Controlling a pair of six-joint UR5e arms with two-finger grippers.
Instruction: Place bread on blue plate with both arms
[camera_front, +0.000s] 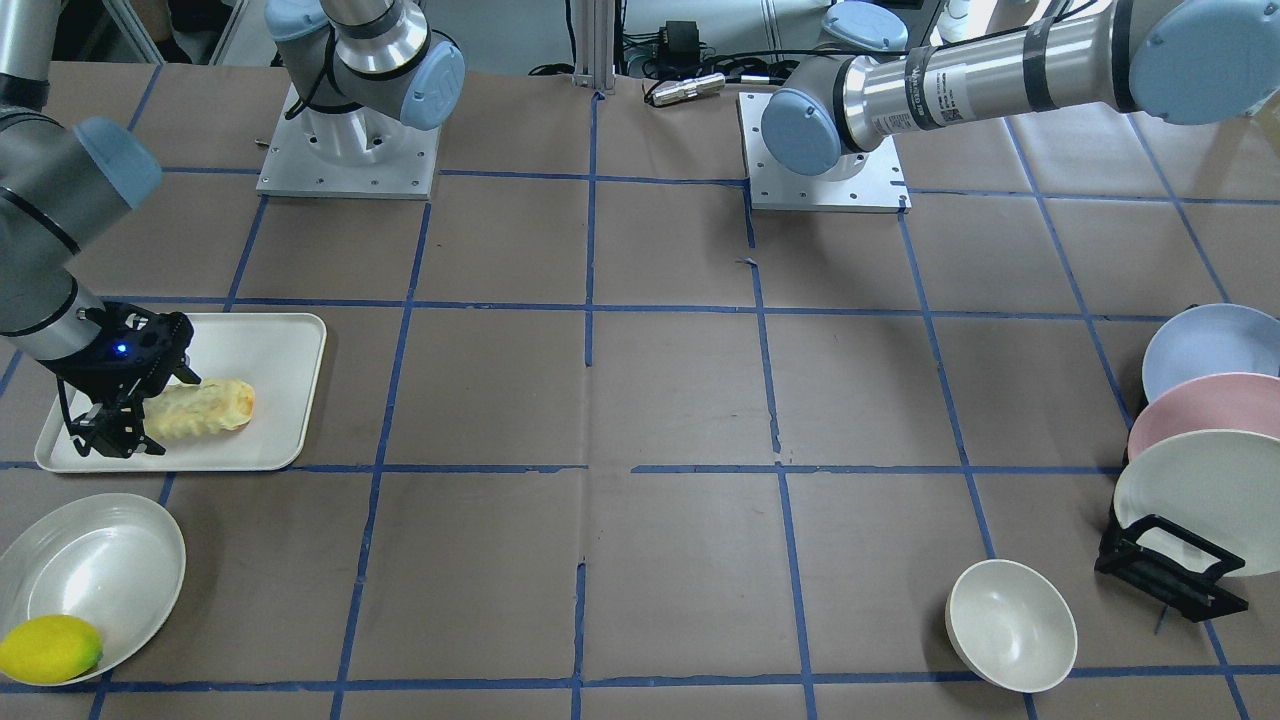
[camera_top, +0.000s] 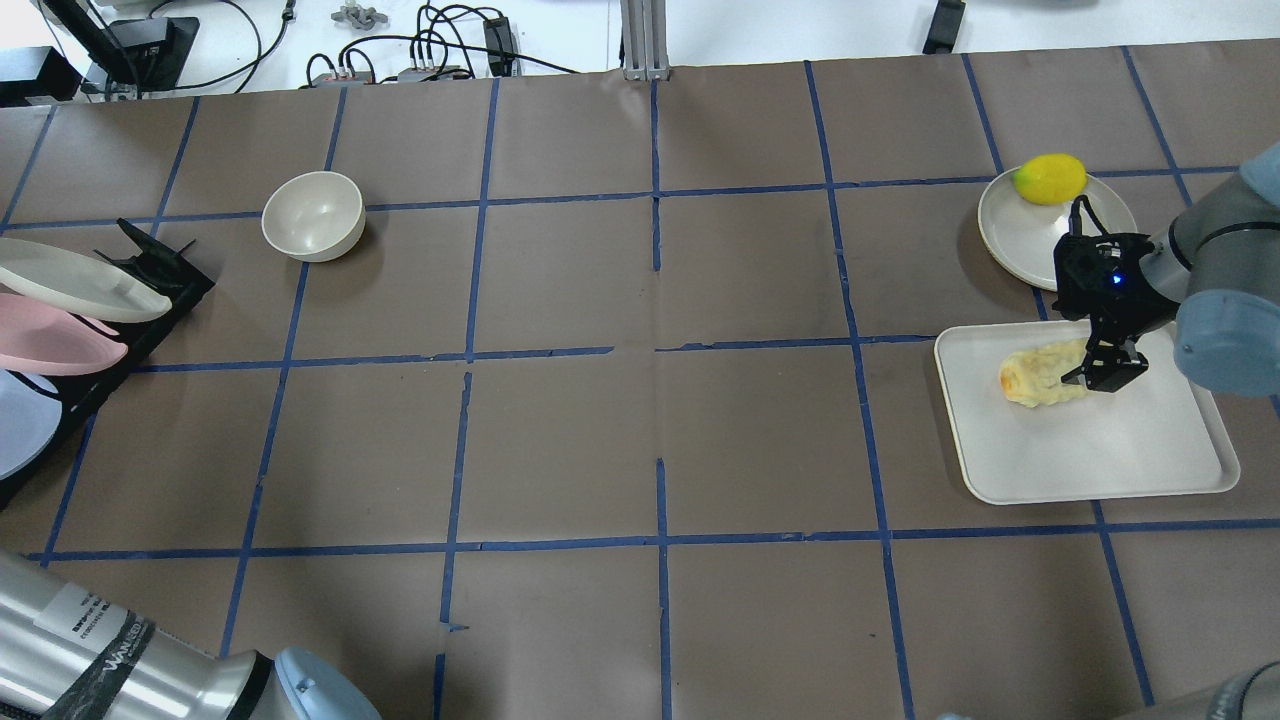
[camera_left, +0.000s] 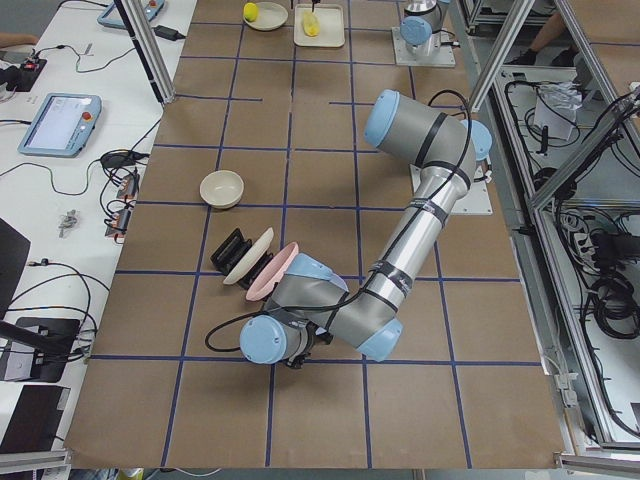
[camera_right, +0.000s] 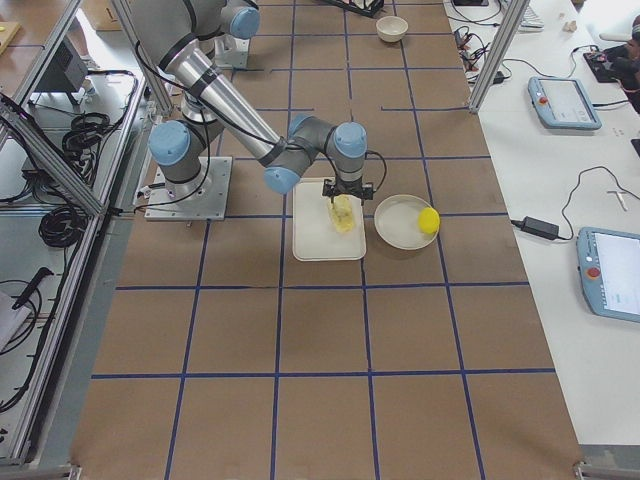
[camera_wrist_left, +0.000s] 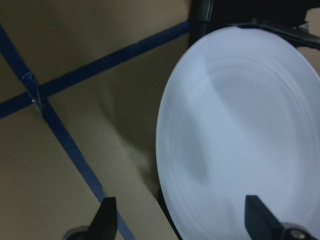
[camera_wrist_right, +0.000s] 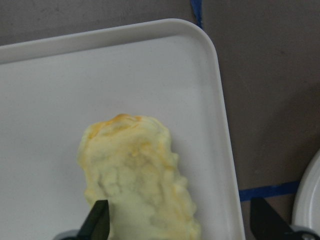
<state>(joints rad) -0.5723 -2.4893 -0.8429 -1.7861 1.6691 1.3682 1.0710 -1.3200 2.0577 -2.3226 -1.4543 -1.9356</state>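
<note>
Right pincer (camera_front: 148, 408) spread, straddling pale end of bread (camera_front: 210, 405) on white tray (camera_front: 280, 340) on the bench (camera_front: 680, 400) | left pincer (camera_wrist_left: 182, 225) spread, facing racked blue plate (camera_wrist_left: 240, 135) | bread looks light, soft, crushable: grip gently across ridged sides, near the middle

This was a robotics laboratory: the left arm (camera_front: 980, 70) and the right arm (camera_front: 370, 50) stood bolted to metal base plates (camera_front: 300, 170) on a table (camera_front: 680, 400) covered in brown paper and ruled into squares with blue tape (camera_front: 590, 250). Aluminium frame posts (camera_left: 143, 50) fenced the table. White benches (camera_right: 560, 160) beside it carried teach pendants (camera_right: 565, 102), a power adapter (camera_right: 528, 227) and loose cables (camera_top: 430, 45).
</note>
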